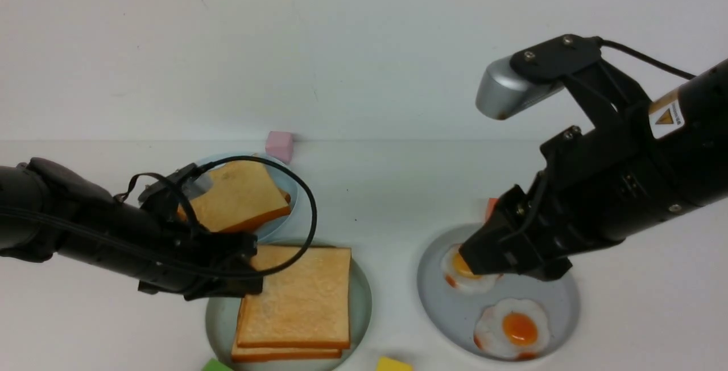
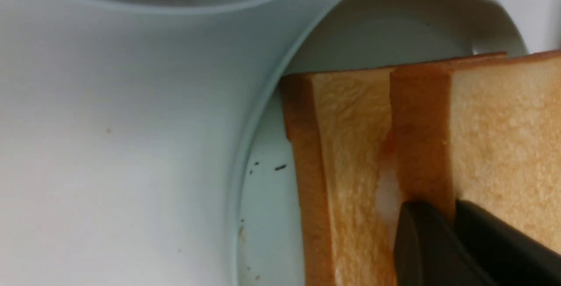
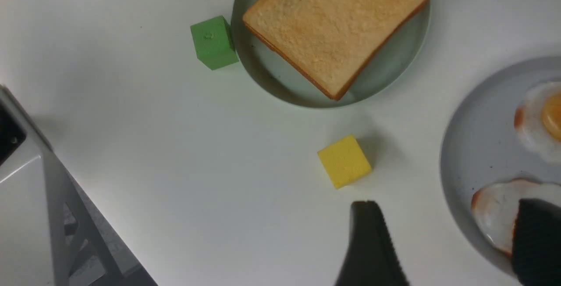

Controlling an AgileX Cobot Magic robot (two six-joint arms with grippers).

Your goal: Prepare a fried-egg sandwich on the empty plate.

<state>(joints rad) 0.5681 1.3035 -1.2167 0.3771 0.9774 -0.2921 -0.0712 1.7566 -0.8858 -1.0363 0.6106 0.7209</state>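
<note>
Sandwich [image 1: 296,297] lies on mint plate [image 1: 364,308], by the near edge of the tabletop [image 1: 387,189], left of centre. It is two toast slices, the upper one shifted slightly off the lower. Left wrist view: a white sliver of egg [image 2: 388,198] shows between the slices.

Left tool [image 1: 250,271] sits at the sandwich's far-left corner. Its fingers [image 2: 420,251] lie close together at the upper slice's crust, one below that edge and one on top. Cannot tell whether they actually clamp the slice.

Right tool [image 1: 483,260] hangs over grey plate [image 1: 563,308], by the near edge, right of centre. Fingers spread wide, nothing between them. One fingertip [image 3: 537,242] overlaps the far egg [image 1: 469,283]. The near egg [image 1: 512,328] lies uncovered on the same plate.

Blue plate [image 1: 296,211] sits just beyond the mint plate, toward the far edge, and carries loose toast [image 1: 239,194], partly hidden by the left arm.

Cubes:
- pink cube [image 1: 279,146], at the far edge, beyond the blue plate
- green cube [image 3: 213,42], just beside the mint plate at the near edge
- yellow cube [image 3: 345,161], at the near edge, between the mint and grey plates
- orange cube [image 1: 491,207], beyond the grey plate, mostly hidden by the right arm
</note>
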